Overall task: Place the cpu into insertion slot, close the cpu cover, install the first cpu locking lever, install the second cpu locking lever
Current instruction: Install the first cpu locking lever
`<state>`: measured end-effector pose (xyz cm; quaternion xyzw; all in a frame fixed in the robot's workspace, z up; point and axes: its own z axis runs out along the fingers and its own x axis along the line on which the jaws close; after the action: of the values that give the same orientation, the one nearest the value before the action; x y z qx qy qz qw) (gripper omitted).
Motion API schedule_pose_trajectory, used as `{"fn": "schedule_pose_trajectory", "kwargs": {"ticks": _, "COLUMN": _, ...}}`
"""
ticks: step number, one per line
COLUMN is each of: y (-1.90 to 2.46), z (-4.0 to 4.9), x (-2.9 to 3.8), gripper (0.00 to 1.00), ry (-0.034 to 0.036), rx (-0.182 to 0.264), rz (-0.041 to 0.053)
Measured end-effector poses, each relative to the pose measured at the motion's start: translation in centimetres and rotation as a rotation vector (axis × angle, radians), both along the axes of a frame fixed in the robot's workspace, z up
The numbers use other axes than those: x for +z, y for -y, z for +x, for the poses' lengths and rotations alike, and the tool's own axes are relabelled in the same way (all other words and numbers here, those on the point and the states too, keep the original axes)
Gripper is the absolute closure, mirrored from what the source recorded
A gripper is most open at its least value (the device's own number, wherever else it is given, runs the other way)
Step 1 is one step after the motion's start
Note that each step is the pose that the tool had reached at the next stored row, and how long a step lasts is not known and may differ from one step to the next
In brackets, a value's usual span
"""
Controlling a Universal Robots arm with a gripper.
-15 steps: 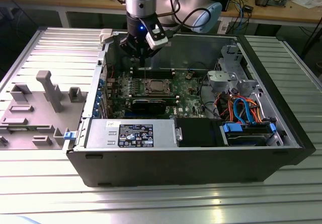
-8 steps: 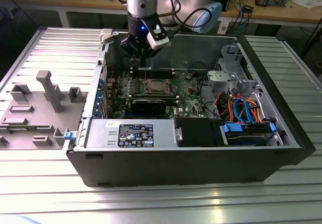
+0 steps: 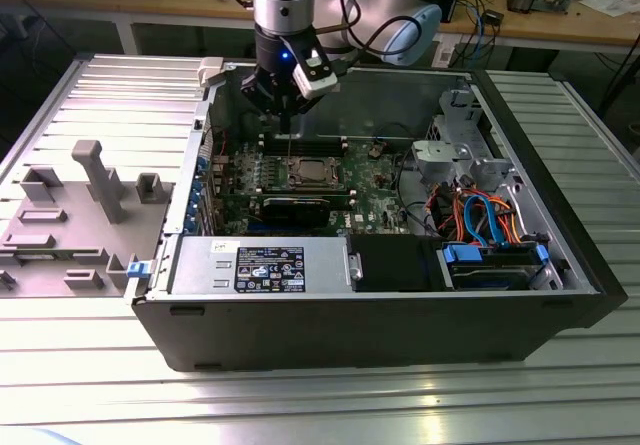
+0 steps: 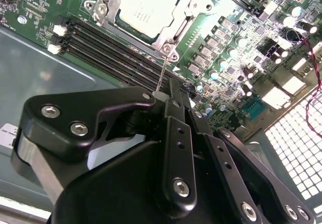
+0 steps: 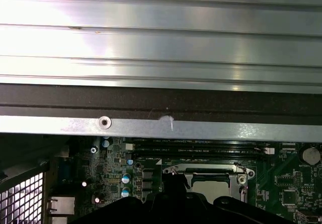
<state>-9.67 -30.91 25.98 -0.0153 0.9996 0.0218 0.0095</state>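
1 black gripper (image 3: 285, 115) hung inside 1 open black computer case (image 3: 560, 265) that lay on 1 ribbed metal table (image 3: 300, 405), poised just above the green motherboard (image 3: 375, 180). In the second wrist view its 2 dark metal fingers (image 4: 176, 118) stood pressed together, pinching 1 thin silver rod (image 4: 162, 73) whose far tip reached the corner of the socket. Directly below and slightly ahead of the gripper (image 4: 173, 100) sat 1 small flat square cpu with a silver-grey metal top (image 4: 146, 7), lying in the square insertion slot with its silver metal rim (image 4: 168, 45); 1 thin silver cpu cover frame (image 4: 108, 5) lay flat around the chip, its square window showing the chip's top. The same cpu (image 5: 214, 186) and cover (image 5: 209, 172) showed in the first wrist view just beyond the gripper's dark body (image 5: 171, 206). I could not tell how the locking levers stood. Just beside the socket, between it and the gripper, ran 4 long narrow black memory slots (image 4: 110, 48). In the exterior view, well apart from the gripper toward that view's left, 1 grey plastic fixture tray (image 3: 70, 215) rested on the table, and 1 silver power supply box with 1 dark label (image 3: 260, 265) sat in the case near its front wall.
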Motion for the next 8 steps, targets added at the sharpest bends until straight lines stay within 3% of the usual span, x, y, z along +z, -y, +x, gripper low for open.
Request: {"fn": "schedule_pose_trajectory", "kwargs": {"ticks": 8, "y": 0.00, "z": 0.10, "x": 0.00, "gripper": 0.89, "ry": 0.0000, "rx": 0.000, "rz": 0.0000}}
